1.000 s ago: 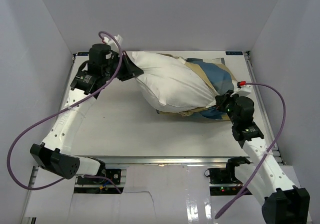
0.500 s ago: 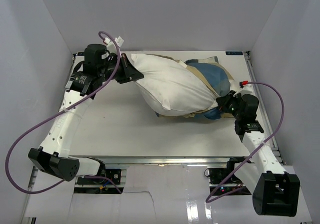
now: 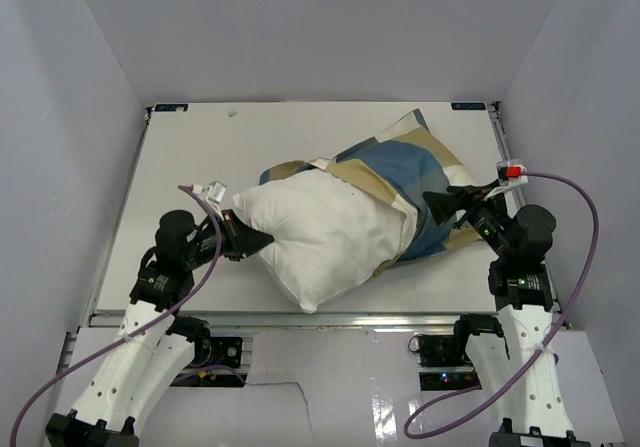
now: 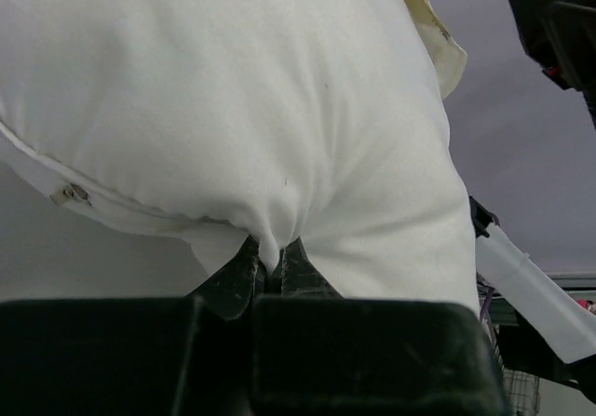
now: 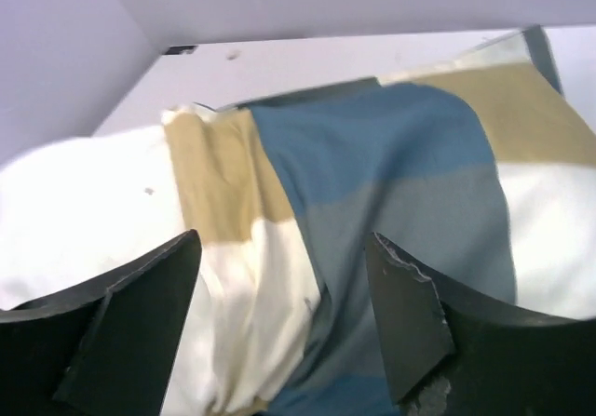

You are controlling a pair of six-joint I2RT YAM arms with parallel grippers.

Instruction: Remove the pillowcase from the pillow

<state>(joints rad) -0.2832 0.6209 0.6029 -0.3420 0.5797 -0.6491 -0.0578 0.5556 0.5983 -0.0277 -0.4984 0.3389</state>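
Note:
The plain white pillow (image 3: 320, 235) lies slantwise mid-table, its left half bare. The blue, tan and cream pillowcase (image 3: 415, 172) still wraps its right end. My left gripper (image 3: 258, 239) is shut on a pinch of the pillow's white fabric at its left edge; the left wrist view shows the pillow (image 4: 233, 109) bulging above the gripper (image 4: 268, 253), which pinches that fold. My right gripper (image 3: 442, 205) stands open at the pillowcase's right side. In the right wrist view the pillowcase (image 5: 372, 183) lies between and beyond the spread fingers (image 5: 405, 304), which grip nothing. The bare pillow (image 5: 74, 202) shows at the left.
The white table (image 3: 200, 157) is enclosed by pale walls at the left, back and right. Its near edge (image 3: 200, 315) runs just in front of the pillow's lower corner. Purple cables loop from both arms (image 3: 585, 227).
The left arm has pulled back toward the near edge, and the pillow has been dragged from the back of the table toward the front. The right gripper has opened and let go of the pillowcase.

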